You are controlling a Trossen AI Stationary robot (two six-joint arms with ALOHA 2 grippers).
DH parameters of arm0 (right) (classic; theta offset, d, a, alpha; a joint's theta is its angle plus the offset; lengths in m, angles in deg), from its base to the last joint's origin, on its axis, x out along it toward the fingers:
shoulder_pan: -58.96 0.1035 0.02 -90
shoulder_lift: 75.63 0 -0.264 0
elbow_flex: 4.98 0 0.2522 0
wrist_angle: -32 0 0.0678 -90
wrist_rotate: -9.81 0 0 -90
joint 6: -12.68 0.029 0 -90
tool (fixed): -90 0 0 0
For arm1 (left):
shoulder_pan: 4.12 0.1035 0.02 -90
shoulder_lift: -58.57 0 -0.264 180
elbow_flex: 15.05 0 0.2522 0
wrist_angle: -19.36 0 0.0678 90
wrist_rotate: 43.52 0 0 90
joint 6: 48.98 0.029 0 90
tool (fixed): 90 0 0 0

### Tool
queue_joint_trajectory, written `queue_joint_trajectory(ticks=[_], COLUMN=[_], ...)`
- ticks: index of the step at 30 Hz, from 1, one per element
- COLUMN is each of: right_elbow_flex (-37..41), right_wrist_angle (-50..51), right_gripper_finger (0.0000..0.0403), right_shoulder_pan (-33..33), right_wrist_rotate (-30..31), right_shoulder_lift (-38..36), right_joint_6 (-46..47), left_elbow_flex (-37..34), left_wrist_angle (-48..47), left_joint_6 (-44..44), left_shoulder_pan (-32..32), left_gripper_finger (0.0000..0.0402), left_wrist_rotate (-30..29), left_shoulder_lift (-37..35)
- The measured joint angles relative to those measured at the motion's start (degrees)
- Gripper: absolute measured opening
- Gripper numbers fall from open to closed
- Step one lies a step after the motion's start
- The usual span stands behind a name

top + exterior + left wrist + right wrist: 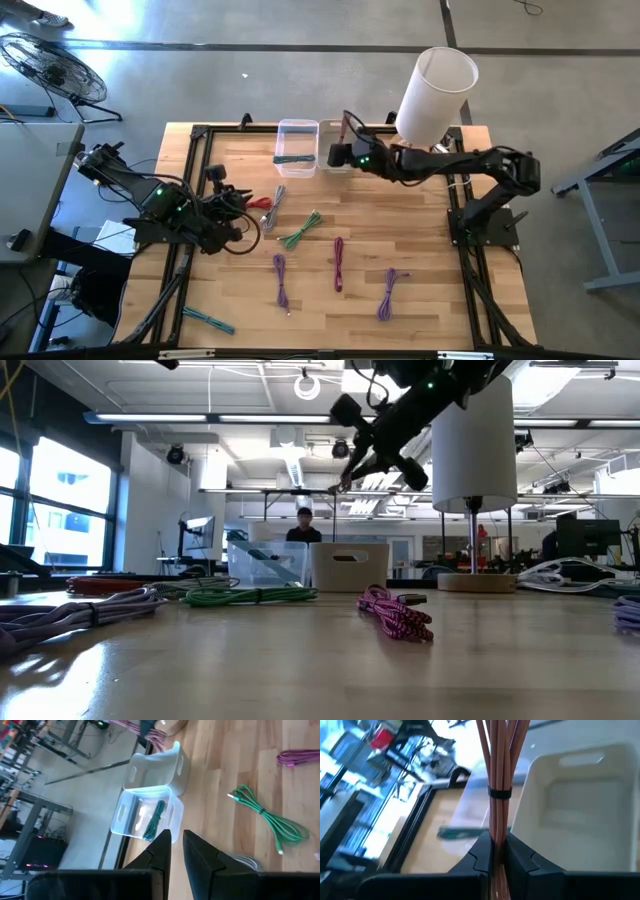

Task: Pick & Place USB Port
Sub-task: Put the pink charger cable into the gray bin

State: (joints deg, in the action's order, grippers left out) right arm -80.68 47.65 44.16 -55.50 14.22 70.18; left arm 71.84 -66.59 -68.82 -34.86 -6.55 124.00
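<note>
Right gripper (496, 851) is clamped on a bundled pinkish-brown cable (499, 765), its fingers pressed tight against the strands just below a dark tie. The bundle's long axis runs straight out from between the fingers, and in the low view it hangs slanted in the air. In the high view this gripper (345, 152) sits above the white bin (336, 160) at the table's far edge, with the right arm stretched low from the right side across toward the middle. Beside that bin stands the clear bin (297, 146), which holds a dark green cable (154, 820). Left gripper (176, 851) waits near the table's left edge with its fingers almost together and nothing between them. On the table (420, 250) lie a green cable (300, 233), three purple and magenta cables toward the near edge, and a teal one at the near left corner.
</note>
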Motion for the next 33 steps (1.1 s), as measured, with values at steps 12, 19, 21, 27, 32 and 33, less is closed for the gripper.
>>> queue_joint_trajectory(ticks=[12,19,21,27,32,33], right_elbow_flex=[0.00,-0.02,-0.02,-0.02,-0.02,-0.02], right_wrist_angle=[9.49,9.38,8.99,4.90,4.11,4.13], right_gripper_finger=[0.0017,0.0017,0.0017,0.0017,0.0017,0.0017], right_shoulder_pan=[-2.21,-4.51,-4.88,-5.16,-5.27,-5.50], right_wrist_rotate=[2.16,0.79,-0.06,-3.39,-3.35,-3.44], right_shoulder_lift=[-0.03,0.60,1.49,5.09,6.47,6.57], right_joint_6=[1.18,1.59,1.97,3.71,4.19,4.19], left_elbow_flex=[0.00,0.00,0.00,0.00,0.00,0.00], left_wrist_angle=[0.01,0.00,0.00,-0.35,-1.05,-1.11], left_joint_6=[-0.01,0.00,0.00,0.00,0.00,0.00], left_shoulder_pan=[0.00,0.00,-0.02,0.00,0.00,0.00], left_gripper_finger=[0.0046,0.0046,0.0046,0.0046,0.0046,0.0046], left_wrist_rotate=[1.39,0.06,0.01,0.31,1.57,1.80], left_shoulder_lift=[0.00,0.00,0.00,0.00,0.00,0.00])
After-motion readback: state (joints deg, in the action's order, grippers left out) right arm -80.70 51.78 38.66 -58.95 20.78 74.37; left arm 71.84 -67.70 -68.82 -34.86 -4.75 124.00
